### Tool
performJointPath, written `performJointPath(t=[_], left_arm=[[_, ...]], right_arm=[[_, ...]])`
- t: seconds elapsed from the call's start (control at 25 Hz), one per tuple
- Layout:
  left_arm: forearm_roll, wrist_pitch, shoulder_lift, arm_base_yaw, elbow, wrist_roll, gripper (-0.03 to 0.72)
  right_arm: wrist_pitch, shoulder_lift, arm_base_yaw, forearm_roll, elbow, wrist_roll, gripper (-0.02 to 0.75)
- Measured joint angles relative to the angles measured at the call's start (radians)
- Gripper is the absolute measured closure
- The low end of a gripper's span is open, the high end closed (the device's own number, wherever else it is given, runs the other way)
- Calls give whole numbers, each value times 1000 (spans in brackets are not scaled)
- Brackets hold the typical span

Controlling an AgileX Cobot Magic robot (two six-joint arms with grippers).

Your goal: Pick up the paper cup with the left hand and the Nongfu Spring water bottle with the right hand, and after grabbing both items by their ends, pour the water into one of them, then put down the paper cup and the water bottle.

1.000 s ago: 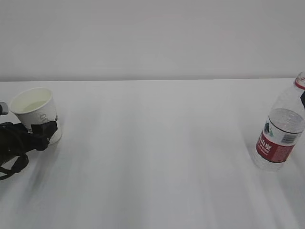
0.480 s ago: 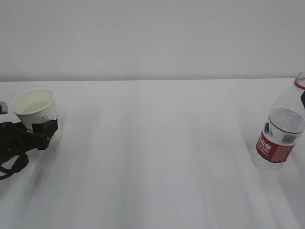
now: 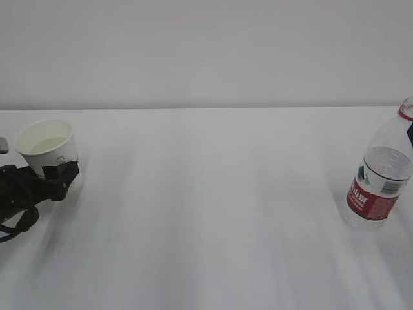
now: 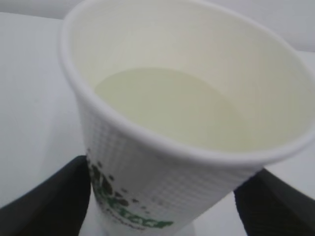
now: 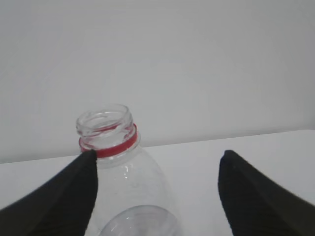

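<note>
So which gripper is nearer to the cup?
Left. The left gripper has its fingers either side of the cup; the right gripper is far across the table, at the bottle.

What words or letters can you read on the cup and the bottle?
Nothing can be quoted for sure.
Small white paper cup: dark green logo with green letters low on its side, cut off and blurred, unreadable; grey lettering in the exterior view is too small.
Clear ribbed plastic bottle: red label with white characters, too blurred to read.
White table: no writing visible.
</note>
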Motion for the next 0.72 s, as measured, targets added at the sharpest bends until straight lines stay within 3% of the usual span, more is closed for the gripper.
performJointPath(t=[0.72], left_arm=[[0, -14, -2, 0, 146, -9, 42]], right_arm=[[0, 0, 0, 0, 0, 0, 162]])
